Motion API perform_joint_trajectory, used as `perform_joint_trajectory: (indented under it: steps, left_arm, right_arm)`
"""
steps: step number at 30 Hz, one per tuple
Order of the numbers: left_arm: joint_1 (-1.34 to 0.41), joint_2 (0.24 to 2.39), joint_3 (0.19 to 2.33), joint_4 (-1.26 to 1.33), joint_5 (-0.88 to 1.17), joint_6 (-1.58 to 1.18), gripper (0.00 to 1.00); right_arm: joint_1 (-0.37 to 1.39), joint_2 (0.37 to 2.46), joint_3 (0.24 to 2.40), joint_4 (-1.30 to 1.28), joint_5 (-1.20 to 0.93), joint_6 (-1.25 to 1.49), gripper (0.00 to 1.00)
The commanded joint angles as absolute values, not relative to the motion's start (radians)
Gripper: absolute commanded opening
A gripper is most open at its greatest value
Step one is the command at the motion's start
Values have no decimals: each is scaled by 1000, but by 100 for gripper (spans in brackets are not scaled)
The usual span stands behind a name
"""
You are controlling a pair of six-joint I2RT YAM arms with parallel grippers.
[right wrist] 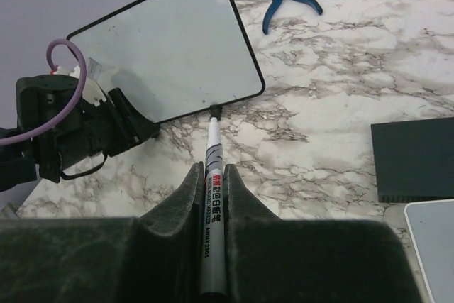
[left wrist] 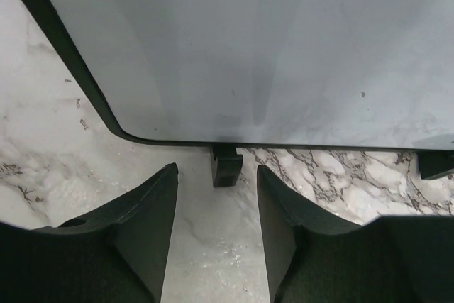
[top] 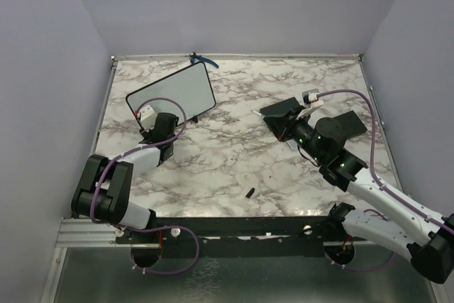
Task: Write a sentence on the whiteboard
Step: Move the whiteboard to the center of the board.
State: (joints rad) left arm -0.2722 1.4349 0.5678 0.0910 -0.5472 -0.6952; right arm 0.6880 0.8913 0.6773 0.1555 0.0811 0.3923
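The whiteboard (top: 172, 92) stands tilted at the back left, white with a thin black frame. Its face (right wrist: 167, 47) shows no writing, so the sentence is not in view. My left gripper (left wrist: 216, 179) is open at the board's lower edge (left wrist: 284, 145). Bare marble lies between its fingers (left wrist: 167, 200), and one small black foot (left wrist: 225, 166) of the board sits just ahead of the tips. My right gripper (right wrist: 213, 169) is shut on a white marker (right wrist: 212, 143). The uncapped tip points at the board's near corner, short of it.
Blue pliers (top: 202, 59) lie behind the board by the back edge. Flat black pads (top: 349, 125) lie under and right of my right arm (top: 333, 157). A small black cap (top: 250, 192) lies near the front edge. A pale panel corner (right wrist: 434, 243) shows at the lower right.
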Motion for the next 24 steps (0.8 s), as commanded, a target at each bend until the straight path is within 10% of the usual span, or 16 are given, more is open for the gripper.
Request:
perform_joint_trajectory:
  steps: [1, 24]
  left_arm:
    - [-253, 1462, 561, 143, -529, -672, 49]
    - [-246, 1541, 606, 140, -491, -603, 16]
  right_arm:
    - [693, 916, 673, 167, 86, 398, 0]
    - [693, 924, 672, 158, 87, 405, 0]
